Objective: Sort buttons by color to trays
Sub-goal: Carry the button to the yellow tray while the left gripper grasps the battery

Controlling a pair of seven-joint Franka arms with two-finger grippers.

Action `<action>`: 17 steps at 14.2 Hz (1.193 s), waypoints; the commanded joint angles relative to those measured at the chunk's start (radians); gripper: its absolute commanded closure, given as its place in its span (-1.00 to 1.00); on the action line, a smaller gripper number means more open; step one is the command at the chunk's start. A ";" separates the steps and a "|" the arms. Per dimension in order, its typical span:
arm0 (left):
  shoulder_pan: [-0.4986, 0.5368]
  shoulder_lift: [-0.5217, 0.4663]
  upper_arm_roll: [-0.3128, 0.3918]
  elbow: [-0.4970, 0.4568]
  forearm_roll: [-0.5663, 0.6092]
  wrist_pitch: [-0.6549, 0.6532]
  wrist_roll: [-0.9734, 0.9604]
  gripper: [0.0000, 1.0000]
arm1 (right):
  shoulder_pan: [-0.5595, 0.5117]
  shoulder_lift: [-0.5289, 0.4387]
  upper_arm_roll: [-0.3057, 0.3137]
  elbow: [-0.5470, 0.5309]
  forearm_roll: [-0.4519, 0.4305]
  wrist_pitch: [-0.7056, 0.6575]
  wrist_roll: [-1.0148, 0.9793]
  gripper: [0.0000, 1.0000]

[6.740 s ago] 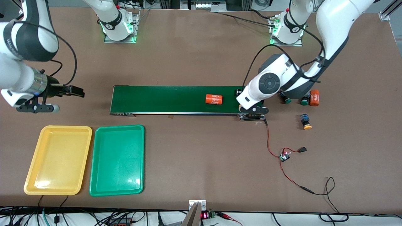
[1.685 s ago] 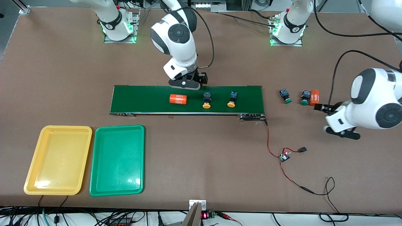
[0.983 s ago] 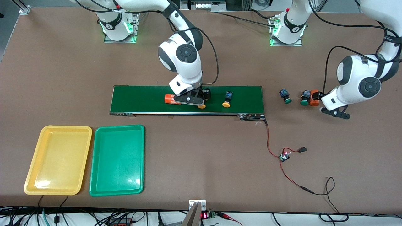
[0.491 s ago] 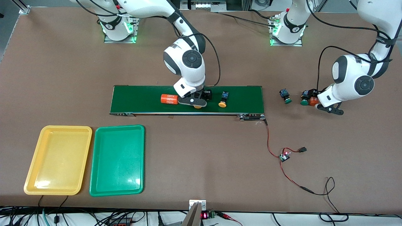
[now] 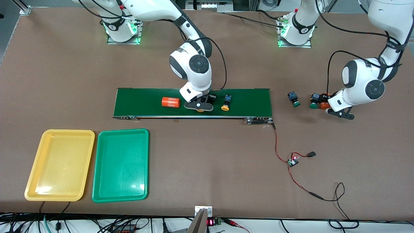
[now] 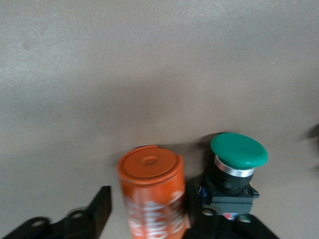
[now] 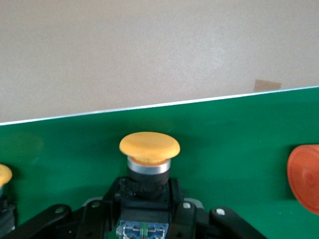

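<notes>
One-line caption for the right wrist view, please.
Right hand straddles a yellow button on the green belt, an orange cylinder beside it.

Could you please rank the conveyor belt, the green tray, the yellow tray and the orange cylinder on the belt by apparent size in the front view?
1. Conveyor belt
2. Yellow tray and green tray: they look alike, so unranked.
3. Orange cylinder

Glossy plastic yellow tray (image 5: pixel 59 165) and green tray (image 5: pixel 120 165); matt brown table (image 5: pixel 207 161); smooth matt green belt (image 5: pixel 145 102).
</notes>
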 commanded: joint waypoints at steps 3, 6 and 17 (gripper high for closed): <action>-0.005 -0.017 0.010 0.006 -0.027 -0.004 0.029 0.66 | -0.119 -0.108 0.001 0.014 -0.001 -0.107 -0.117 1.00; -0.014 -0.085 0.001 0.068 -0.026 -0.119 0.029 0.68 | -0.317 -0.154 0.001 0.020 -0.001 -0.150 -0.318 1.00; -0.048 -0.070 -0.447 0.305 -0.041 -0.462 0.129 0.64 | -0.934 -0.004 0.001 0.045 -0.009 -0.025 -1.185 1.00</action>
